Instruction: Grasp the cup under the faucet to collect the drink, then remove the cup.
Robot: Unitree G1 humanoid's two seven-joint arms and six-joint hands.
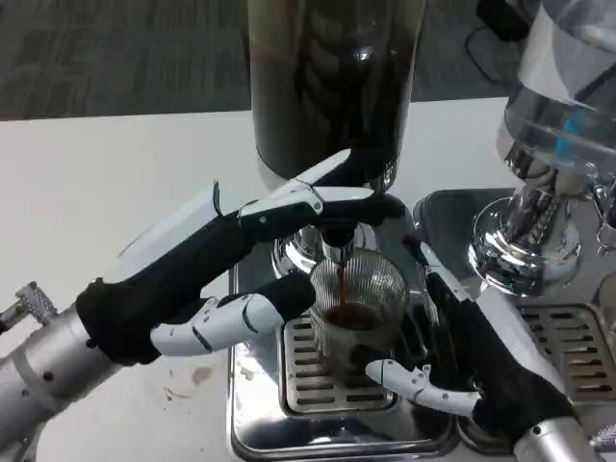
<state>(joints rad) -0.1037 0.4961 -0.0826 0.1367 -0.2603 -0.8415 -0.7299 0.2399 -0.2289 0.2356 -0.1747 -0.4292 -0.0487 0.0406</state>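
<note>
A clear ribbed glass cup [358, 308] stands on the slotted drip grate [308, 380] under the faucet [337, 245] of the dark drink dispenser [332, 82]. A dark stream runs from the faucet into the cup, and brown drink fills its lower part. My right hand [452, 356] is open at the cup's right side, with fingers beside its base. My left hand [241, 260] reaches across; its upper fingers press on the faucet lever [371, 204] above the cup, and its lower fingers lie beside the cup's left wall.
A second dispenser [558, 115] with clear tank and chrome base stands at the right on its own grated tray [568, 337]. The steel drip tray [252, 423] rims the grate. A few brown drops [188, 380] mark the white table at the left.
</note>
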